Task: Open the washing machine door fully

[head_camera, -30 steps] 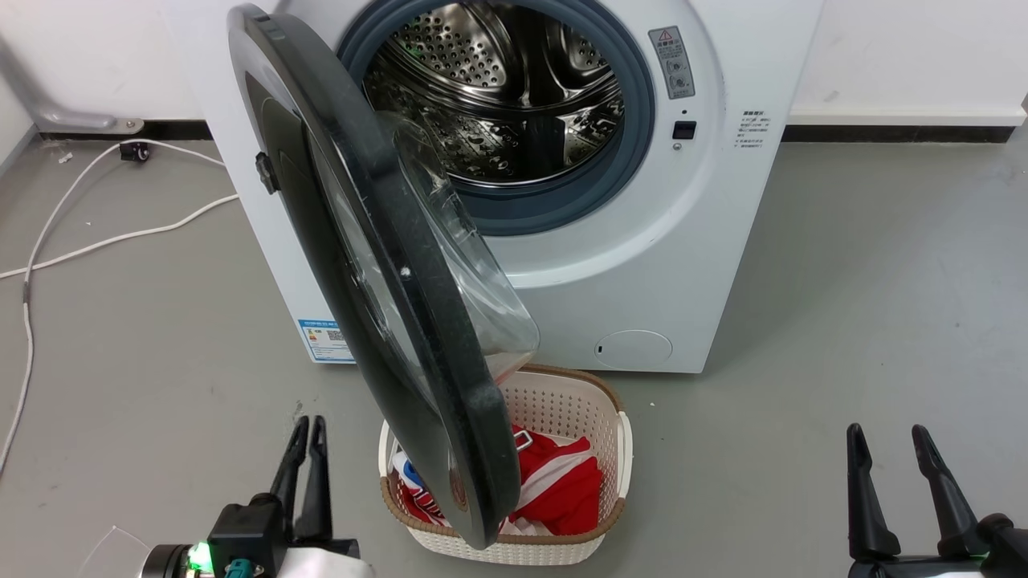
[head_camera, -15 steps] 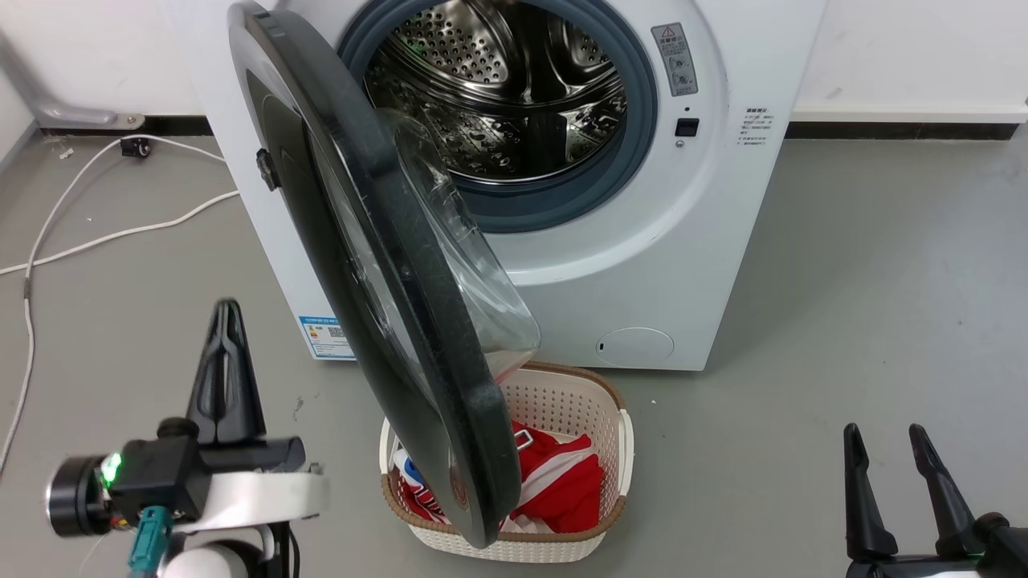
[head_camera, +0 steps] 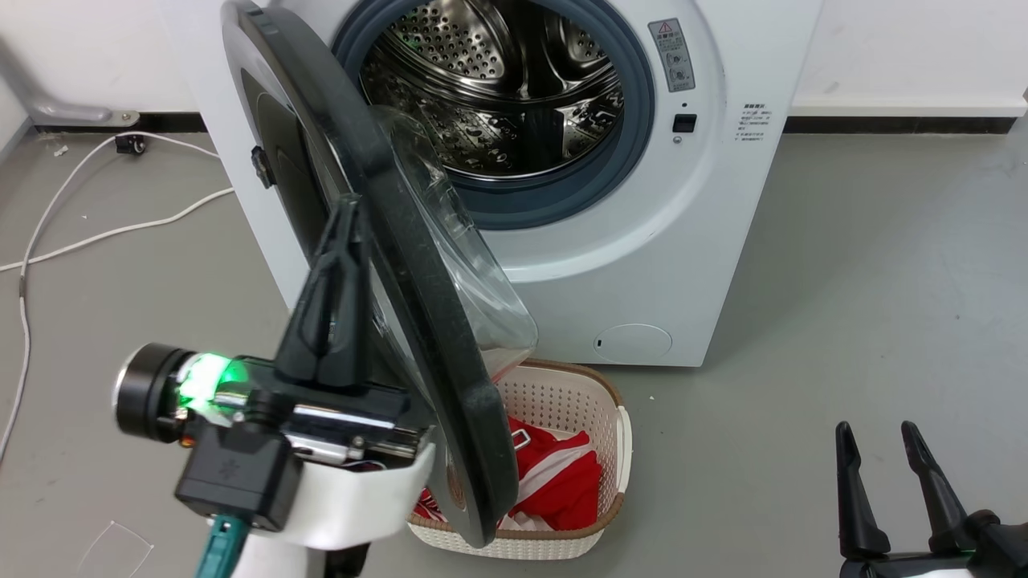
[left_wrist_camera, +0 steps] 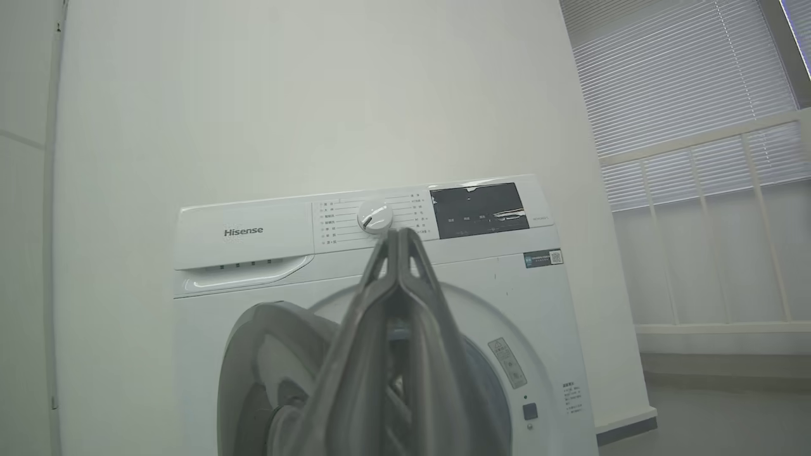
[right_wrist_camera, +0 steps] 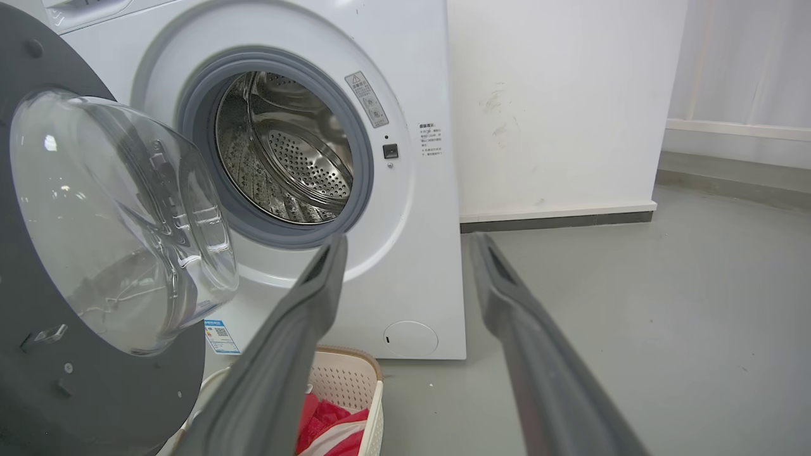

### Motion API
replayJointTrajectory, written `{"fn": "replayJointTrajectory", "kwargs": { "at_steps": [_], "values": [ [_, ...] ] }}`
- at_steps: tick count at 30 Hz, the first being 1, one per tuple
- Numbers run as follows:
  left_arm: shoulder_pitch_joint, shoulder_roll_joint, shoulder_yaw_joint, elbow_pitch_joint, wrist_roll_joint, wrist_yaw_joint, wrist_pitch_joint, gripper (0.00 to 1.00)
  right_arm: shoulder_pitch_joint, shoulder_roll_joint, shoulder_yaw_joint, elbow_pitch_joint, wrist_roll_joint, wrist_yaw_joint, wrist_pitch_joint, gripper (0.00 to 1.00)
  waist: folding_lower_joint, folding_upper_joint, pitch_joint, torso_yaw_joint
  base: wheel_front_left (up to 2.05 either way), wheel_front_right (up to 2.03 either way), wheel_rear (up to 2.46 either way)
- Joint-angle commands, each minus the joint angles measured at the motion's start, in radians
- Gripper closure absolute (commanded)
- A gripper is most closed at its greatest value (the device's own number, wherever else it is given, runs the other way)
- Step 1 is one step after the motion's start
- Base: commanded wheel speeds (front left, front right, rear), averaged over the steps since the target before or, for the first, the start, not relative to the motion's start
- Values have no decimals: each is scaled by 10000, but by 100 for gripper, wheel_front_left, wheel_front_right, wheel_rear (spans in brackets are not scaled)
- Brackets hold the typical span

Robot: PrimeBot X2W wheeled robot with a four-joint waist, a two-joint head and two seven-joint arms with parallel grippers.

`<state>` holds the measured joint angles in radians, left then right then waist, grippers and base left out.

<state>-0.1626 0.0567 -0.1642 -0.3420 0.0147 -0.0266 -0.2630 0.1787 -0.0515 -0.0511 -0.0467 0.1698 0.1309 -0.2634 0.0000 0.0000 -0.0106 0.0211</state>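
The washing machine door [head_camera: 405, 241] is standing partly open. It is hinged on the left side of the white Hisense washing machine [head_camera: 666, 265] and is showing nearly edge-on in the head view. Its bulging glass bowl window [head_camera: 474, 273] is facing the grey gasket [head_camera: 634, 144] and the perforated steel drum [head_camera: 498, 88]. The door's lower edge is hanging over the near left part of a white laundry basket [head_camera: 622, 449]. The basket is sitting on the grey floor [head_camera: 883, 281] just in front of the machine and is holding red cloth [head_camera: 562, 482].

The left gripper [head_camera: 348, 210] is reaching up at the door's outer side with its two dark fingers pressed together and gripping nothing. In the head view its tips are lying against the left side of the black rim, though whether they are touching it cannot be told. In the left wrist view the gripper [left_wrist_camera: 398, 235] is pointing just under the control dial [left_wrist_camera: 375, 216].

The right gripper [head_camera: 875, 427] is waiting low at the right, well apart from the machine, with its fingers spread and empty. In its own wrist view [right_wrist_camera: 408, 244] it is facing the right front edge of the machine.
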Motion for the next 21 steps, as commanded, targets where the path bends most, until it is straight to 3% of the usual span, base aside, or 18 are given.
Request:
{"fn": "replayJointTrajectory", "kwargs": {
  "at_steps": [1,21],
  "values": [
    [-123,3,-174,-63,25,-57,-27,100,-140,24,17,-31,-38,-2,-17,0,0,0,9,0,0,0,0],
    [-85,-62,-3689,547,-125,-378,-26,100,-158,25,128,31,-159,-2,-17,0,0,0,90,-20,0,0,0]
  ]
}}
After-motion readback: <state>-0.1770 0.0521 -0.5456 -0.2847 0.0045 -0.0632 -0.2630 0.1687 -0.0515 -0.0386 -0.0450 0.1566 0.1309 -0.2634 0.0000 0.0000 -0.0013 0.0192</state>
